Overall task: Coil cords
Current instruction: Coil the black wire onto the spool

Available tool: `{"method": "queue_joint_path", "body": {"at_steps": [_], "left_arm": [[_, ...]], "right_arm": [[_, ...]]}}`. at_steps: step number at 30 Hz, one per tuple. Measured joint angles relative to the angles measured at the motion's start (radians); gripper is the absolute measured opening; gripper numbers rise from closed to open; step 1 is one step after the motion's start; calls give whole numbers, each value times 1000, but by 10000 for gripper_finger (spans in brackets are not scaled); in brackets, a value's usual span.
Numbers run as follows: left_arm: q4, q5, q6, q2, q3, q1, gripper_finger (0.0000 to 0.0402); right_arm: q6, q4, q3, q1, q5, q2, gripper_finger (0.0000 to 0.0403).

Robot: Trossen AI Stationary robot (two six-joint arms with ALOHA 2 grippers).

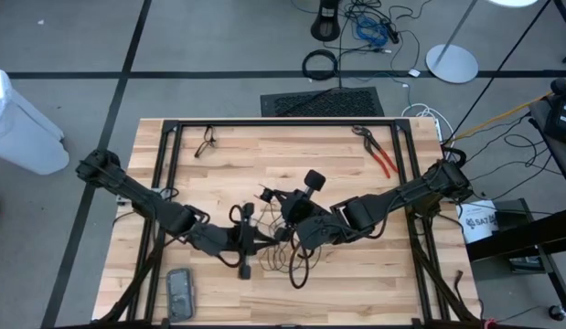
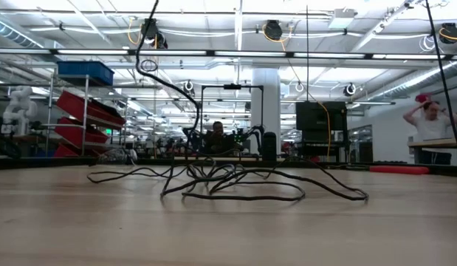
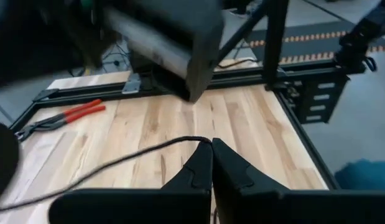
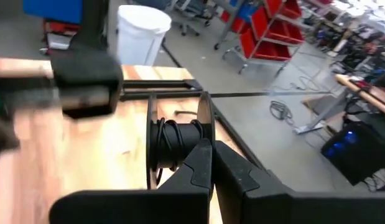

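A thin black cord (image 2: 235,188) lies in loose loops on the wooden table (image 1: 356,274) near its middle (image 1: 296,260). One strand (image 2: 165,81) rises from the loops out of the top of the low view. Both grippers hang above the table's middle, close together. My left gripper (image 3: 211,149) is shut on the cord (image 3: 117,163). My right gripper (image 4: 209,149) is shut on a small spool (image 4: 173,143) with black cord wound round its core. In the high view my left gripper (image 1: 264,239) and my right gripper (image 1: 284,212) stand over the loops. My left gripper pinches the cord (image 3: 201,140) between its two fingertips. The fingers slant slightly down, and the cord crosses them. From the tips the strand runs away to one side, clear of the table. My right gripper pinches one thin flange of the spool (image 4: 204,118) at its rim, between its two fingers. The spool stands clear of the table, beyond the fingertips, both flanges edge-on to the wrist camera. The fingers slant slightly down.
Red-handled pliers (image 1: 381,155) lie at the far right of the table. A small dark object (image 1: 207,142) lies at the far left, a flat grey one (image 1: 180,292) at the near left. A black frame (image 1: 283,122) runs round the table's edges.
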State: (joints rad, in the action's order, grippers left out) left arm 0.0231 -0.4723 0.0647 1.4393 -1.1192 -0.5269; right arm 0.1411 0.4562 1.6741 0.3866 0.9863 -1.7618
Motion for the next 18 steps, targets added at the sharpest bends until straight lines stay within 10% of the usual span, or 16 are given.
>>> {"method": "queue_joint_path", "body": {"at_steps": [18], "left_arm": [[205,-106,7,-67,-69,-45,2]], "right_arm": [[-28,29,0,-14,-305,0,0]]}}
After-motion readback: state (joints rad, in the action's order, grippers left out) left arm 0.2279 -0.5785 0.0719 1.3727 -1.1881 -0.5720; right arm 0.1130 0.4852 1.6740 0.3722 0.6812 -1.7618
